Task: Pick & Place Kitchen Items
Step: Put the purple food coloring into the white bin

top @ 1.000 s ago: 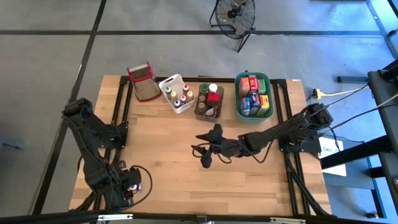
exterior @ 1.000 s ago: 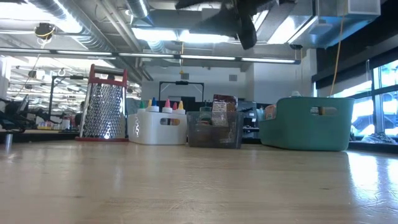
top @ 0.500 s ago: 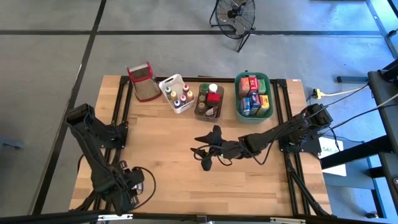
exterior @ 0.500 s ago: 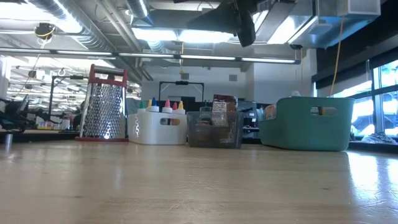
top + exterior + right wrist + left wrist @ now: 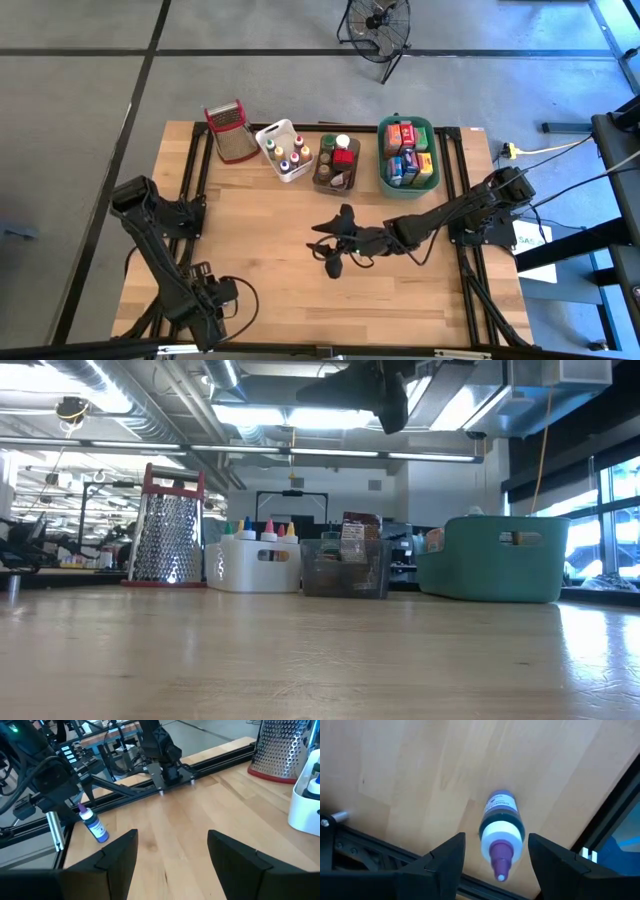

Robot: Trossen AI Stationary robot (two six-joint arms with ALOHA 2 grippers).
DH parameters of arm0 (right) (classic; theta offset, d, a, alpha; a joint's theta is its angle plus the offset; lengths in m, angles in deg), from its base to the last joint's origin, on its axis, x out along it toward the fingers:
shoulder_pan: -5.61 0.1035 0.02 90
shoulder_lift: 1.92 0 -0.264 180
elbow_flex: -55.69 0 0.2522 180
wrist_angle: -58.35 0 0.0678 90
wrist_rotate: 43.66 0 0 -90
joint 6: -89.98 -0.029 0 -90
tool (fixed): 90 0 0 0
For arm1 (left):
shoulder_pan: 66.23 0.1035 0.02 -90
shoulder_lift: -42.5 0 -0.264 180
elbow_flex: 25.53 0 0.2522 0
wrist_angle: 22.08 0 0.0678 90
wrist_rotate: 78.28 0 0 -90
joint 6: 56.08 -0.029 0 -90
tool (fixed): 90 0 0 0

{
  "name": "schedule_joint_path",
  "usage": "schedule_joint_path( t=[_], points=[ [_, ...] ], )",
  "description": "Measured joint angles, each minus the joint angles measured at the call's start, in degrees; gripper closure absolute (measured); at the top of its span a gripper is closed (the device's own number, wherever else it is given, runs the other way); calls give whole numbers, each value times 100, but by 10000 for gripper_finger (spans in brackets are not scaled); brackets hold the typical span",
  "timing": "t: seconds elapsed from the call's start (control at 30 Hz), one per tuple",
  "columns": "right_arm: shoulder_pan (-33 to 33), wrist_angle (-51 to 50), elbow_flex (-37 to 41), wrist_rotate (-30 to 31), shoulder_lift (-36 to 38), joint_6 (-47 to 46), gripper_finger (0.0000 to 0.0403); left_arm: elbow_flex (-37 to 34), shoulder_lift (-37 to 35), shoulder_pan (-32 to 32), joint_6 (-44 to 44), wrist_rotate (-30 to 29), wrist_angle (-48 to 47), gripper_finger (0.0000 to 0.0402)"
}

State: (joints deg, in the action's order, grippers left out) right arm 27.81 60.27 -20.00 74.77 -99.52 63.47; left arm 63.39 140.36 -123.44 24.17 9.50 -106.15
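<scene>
A tiny bottle (image 5: 502,822) with a purple cap and dark blue body stands on its base near the table's near left corner; the right wrist view shows this bottle (image 5: 96,827) too. My left gripper (image 5: 496,838) points down over it, open, one finger on each side of its top, with a gap showing at each side. In the high view the left gripper (image 5: 210,302) hides the bottle. My right gripper (image 5: 331,252) hovers open above the table's middle with nothing between its fingers. Other kitchen items sit in three tubs at the far edge.
Along the far edge stand a metal grater with a red top (image 5: 230,132), a white tub (image 5: 283,150) of tiny bottles, a brown tub (image 5: 336,163) of jars and a green tub (image 5: 408,155) of coloured boxes. Bare wood lies between the tubs and the arms.
My left gripper has come down toward the table at the near left corner, shifting slightly toward the near edge, still pointing down and equally wide. The right arm has shifted slightly toward the near edge.
</scene>
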Motion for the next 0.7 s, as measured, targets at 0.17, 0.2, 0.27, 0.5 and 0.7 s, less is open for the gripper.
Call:
schedule_joint_path(
  t=[0.17,0.2,0.27,0.5,0.7],
  points=[
    [9,1,0,-2,0,1,161,0,13,0,-2,-2,44,190],
    [9,2,0,-2,0,2,161,0,13,0,-2,-5,47,190],
    [9,0,0,-2,0,2,161,0,13,0,-2,-28,55,190],
    [9,11,0,-18,-24,2,161,-196,11,-4,-6,-32,308,190],
    [9,2,0,-17,-28,2,161,-601,13,0,-75,31,631,190]
  ],
)
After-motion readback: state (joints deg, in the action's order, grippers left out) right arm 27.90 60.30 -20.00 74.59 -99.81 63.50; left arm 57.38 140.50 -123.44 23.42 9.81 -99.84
